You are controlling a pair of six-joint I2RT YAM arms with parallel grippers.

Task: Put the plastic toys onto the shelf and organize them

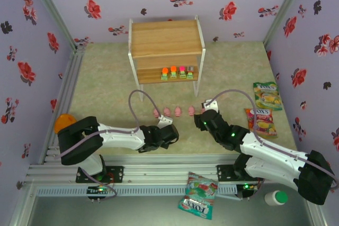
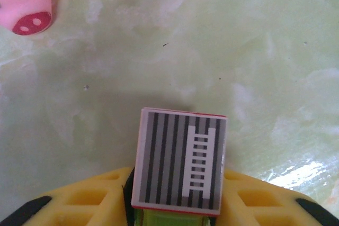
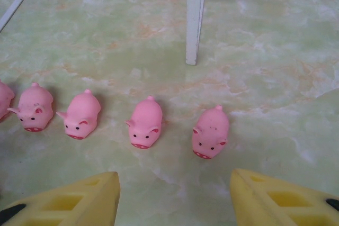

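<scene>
Toys first. The pigs (image 3: pixel 145 124) look like soft hollow vinyl: v. light, rounded, prob. squashy. Take one across the flanks at mid-body, not by snout or ears, and squeeze gently so it doesn't pop out. The block (image 2: pixel 180 160) reads as hard plastic w/ flat sides, light and a bit slick. A flat-to-flat pinch low on the sides suits it, and it should stand square once let go.

Left gripper (image 2: pixel 179 199): jaws pinch the block by two opposite sides, yellow fingers (image 2: pixel 79 199) tight against it at bottom centre of the left wrist view. Its grey striped top w/ a white ladder faces the camera, and the green base just shows beneath. I can't tell from this angle whether it rests on the table (image 1: pixel 106 72) or is lifted. Two pigs sit at upper left of that view.

Right gripper (image 3: pixel 175 178): jaws spread wide, holding and touching nothing. They line up w/ the gap between the two right-hand pigs, near but short of them.

In the top view, five pigs stand in a row at frame centre, on the table in front of the shelf (image 1: pixel 167 38). Four blocks (image 1: pixel 177 72) sit side by side on its lower tier, toward the right. In the right wrist view a white leg (image 3: pixel 195 17) stands just behind the pig row.
</scene>
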